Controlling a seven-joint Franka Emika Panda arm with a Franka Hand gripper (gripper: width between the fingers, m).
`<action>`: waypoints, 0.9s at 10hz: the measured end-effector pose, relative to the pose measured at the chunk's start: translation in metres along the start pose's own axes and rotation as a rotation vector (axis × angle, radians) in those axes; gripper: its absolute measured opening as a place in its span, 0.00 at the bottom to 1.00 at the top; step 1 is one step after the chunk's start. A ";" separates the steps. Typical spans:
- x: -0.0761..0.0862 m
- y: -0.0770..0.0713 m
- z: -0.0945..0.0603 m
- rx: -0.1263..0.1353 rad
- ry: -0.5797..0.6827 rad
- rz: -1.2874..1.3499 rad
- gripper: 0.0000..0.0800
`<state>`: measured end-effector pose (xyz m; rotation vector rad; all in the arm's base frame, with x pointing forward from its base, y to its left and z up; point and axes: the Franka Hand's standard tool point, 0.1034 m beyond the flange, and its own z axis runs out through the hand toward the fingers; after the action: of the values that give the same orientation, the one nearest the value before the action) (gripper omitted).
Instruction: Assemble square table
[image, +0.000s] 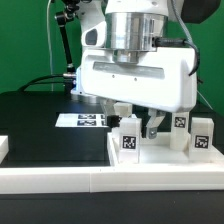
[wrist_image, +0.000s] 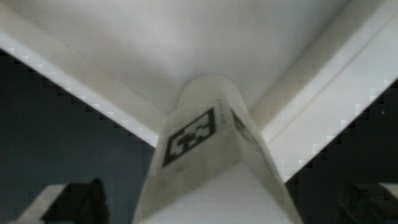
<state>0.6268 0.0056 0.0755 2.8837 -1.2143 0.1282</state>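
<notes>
the black work surface (image: 40, 125) carries the square table top (image: 150, 165) by its near edge, with the marker board (image: 82, 121) lying behind. the gripper (image: 137, 122) hangs over the top, jaws spread, gripping nothing. tagged legs (image: 128, 137) stand upright on the top, one (wrist_image: 210, 150) seemingly between the fingers (image: 153, 127).

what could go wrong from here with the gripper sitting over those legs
1. The open gripper hangs low over the white legs. One leg stands just by its fingers, so a sideways move might tip it.
2. In the wrist view a tagged leg sits between the fingers, seemingly ungripped; closing off-centre could twist it.
3. Legs at the exterior view's right stand close together, so one toppling may knock another.
</notes>
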 end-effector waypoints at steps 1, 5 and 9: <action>0.000 -0.001 0.000 0.000 0.000 -0.060 0.81; 0.000 0.000 -0.001 0.000 0.001 -0.290 0.81; 0.004 0.003 -0.001 -0.008 0.005 -0.464 0.49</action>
<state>0.6272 0.0006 0.0762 3.0584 -0.5145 0.1221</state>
